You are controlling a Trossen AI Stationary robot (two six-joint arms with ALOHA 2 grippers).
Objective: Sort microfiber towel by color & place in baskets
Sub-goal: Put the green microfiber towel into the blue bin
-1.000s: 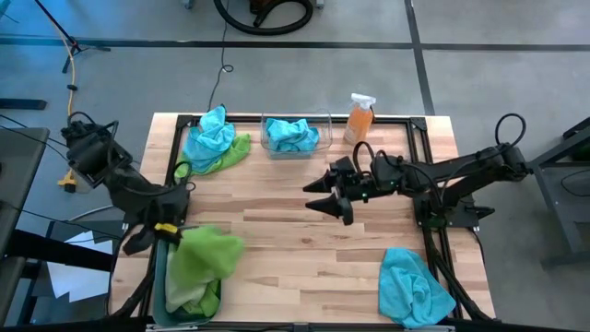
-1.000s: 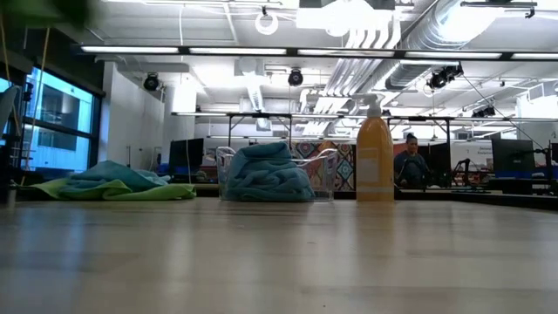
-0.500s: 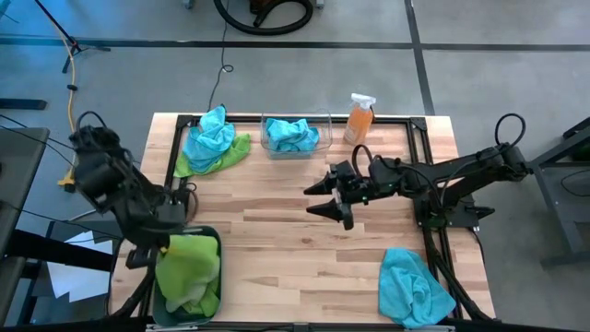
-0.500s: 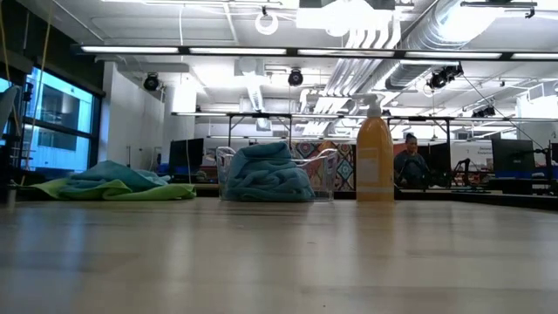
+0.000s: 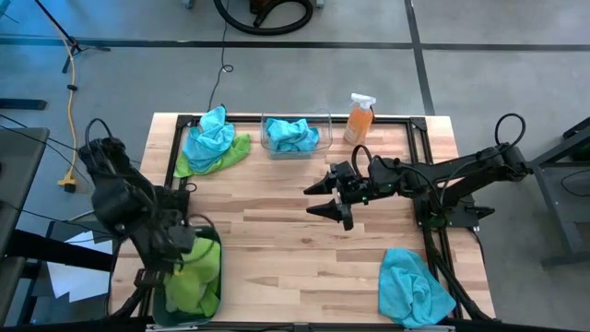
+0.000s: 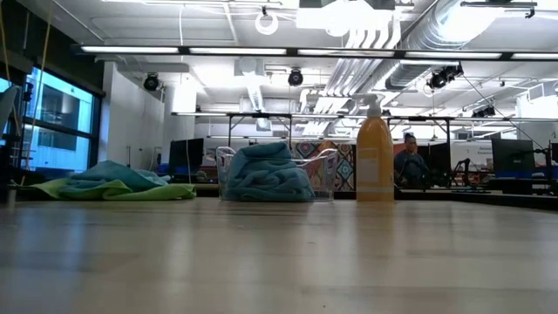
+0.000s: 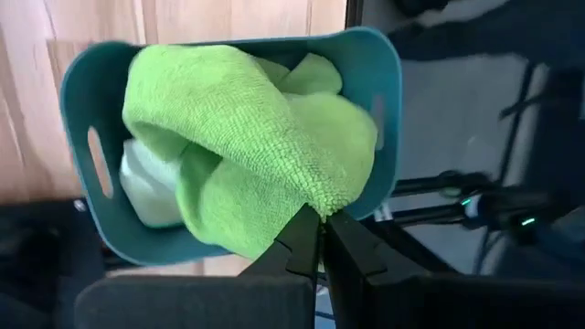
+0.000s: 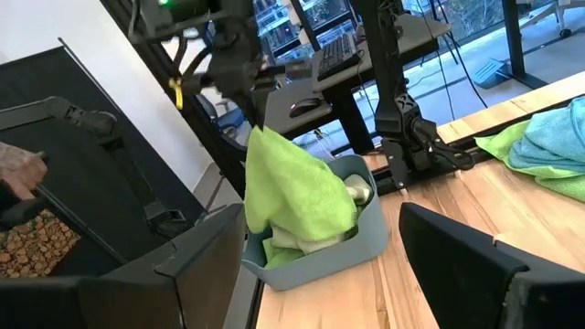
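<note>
A lime green microfiber towel (image 7: 247,155) hangs from my shut left gripper (image 7: 320,239) over the teal basket (image 7: 391,110) at the table's near left corner (image 5: 218,254). More green cloth lies in that basket. The right wrist view shows the same towel (image 8: 297,196) drooping into the basket (image 8: 356,247). My right gripper (image 5: 319,196) hovers open over the table's middle, holding nothing. A turquoise towel (image 5: 415,286) lies at the near right. A turquoise and green pile (image 5: 214,140) lies at the far left. The clear basket (image 5: 295,136) holds turquoise towels. My left gripper pinches a bunched fold of the green towel (image 7: 313,199) between its two fingertips. The fingers come from above, pointing steeply down. The towel hangs slack below them, its lower part resting on the green cloth inside the teal basket.
An orange spray bottle (image 5: 359,118) stands at the far edge, right of the clear basket (image 6: 270,174). Bare wood lies between the two arms. Black frame rails run along the table's left and right edges.
My left gripper has moved toward the table's near edge and down, tipping to point more steeply downward, still shut on the green towel. The towel, hanging over the basket's edge a second ago, now hangs bunched over and into the teal basket.
</note>
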